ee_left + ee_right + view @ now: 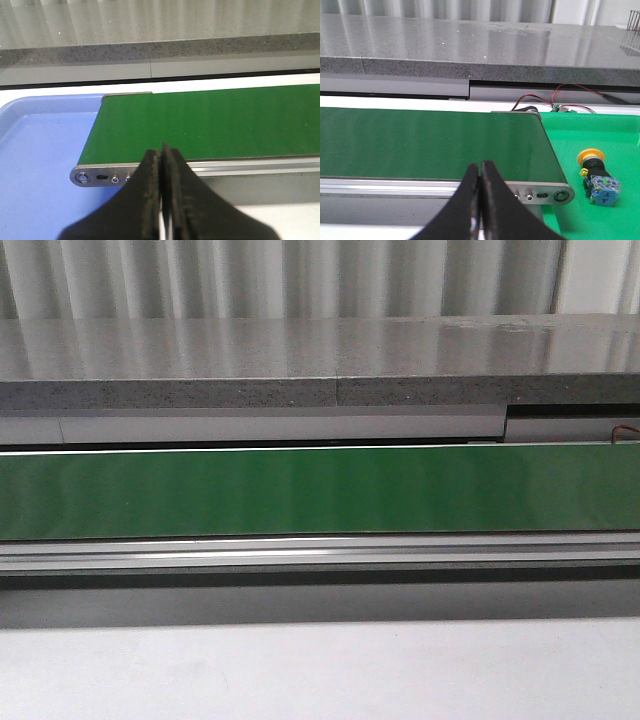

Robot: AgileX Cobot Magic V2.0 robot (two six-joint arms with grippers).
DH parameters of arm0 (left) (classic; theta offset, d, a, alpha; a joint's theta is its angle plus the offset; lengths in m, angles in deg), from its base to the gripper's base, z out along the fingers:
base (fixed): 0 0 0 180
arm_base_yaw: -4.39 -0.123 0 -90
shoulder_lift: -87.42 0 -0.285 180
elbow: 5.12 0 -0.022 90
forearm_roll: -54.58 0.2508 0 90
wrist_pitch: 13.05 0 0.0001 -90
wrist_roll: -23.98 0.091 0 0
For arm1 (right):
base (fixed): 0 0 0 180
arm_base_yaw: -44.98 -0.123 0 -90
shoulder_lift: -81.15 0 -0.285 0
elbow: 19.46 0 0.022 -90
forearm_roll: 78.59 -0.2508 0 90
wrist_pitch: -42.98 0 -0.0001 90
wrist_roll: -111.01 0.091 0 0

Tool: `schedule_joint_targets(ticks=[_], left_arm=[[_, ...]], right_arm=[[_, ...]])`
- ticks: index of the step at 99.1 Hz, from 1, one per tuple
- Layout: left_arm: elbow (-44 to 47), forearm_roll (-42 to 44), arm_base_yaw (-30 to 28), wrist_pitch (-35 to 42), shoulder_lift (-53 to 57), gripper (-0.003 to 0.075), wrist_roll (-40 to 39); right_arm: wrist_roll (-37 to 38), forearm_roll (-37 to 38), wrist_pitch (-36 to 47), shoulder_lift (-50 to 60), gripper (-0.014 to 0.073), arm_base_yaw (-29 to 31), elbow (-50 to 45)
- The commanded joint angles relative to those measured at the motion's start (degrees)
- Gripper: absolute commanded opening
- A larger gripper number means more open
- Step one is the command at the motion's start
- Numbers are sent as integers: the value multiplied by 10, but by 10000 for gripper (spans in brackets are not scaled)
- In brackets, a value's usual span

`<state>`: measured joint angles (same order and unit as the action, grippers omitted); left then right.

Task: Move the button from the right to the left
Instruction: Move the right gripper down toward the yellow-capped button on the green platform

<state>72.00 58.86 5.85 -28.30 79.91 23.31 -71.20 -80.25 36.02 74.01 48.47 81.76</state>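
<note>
The button (597,176) lies on its side on a green tray (600,130) past the conveyor's right end, its orange-yellow cap pointing away and its blue body nearer. My right gripper (480,170) is shut with nothing in it, hovering near the belt's front rail and well to the side of the button. Shut and empty too, my left gripper (161,152) hangs by the conveyor's left end. Neither gripper nor the button appears in the front view.
A green conveyor belt (320,490) runs across the scene with a metal rail (320,550) in front. A blue tray (40,165) sits at the belt's left end. Red and black wires (560,97) lie behind the green tray. A grey stone ledge (320,360) runs behind.
</note>
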Motion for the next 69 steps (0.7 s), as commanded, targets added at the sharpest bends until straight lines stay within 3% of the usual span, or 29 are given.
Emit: schedule_joint_targets(ticks=[1,69], left_arm=[[15,-5,2,46,19,-20,-5],[15,-5,2,46,19,-20,-5]], right_arm=[[-2,6,42,8,-68,0,9],[-2,9,37,8,-68,0,16]])
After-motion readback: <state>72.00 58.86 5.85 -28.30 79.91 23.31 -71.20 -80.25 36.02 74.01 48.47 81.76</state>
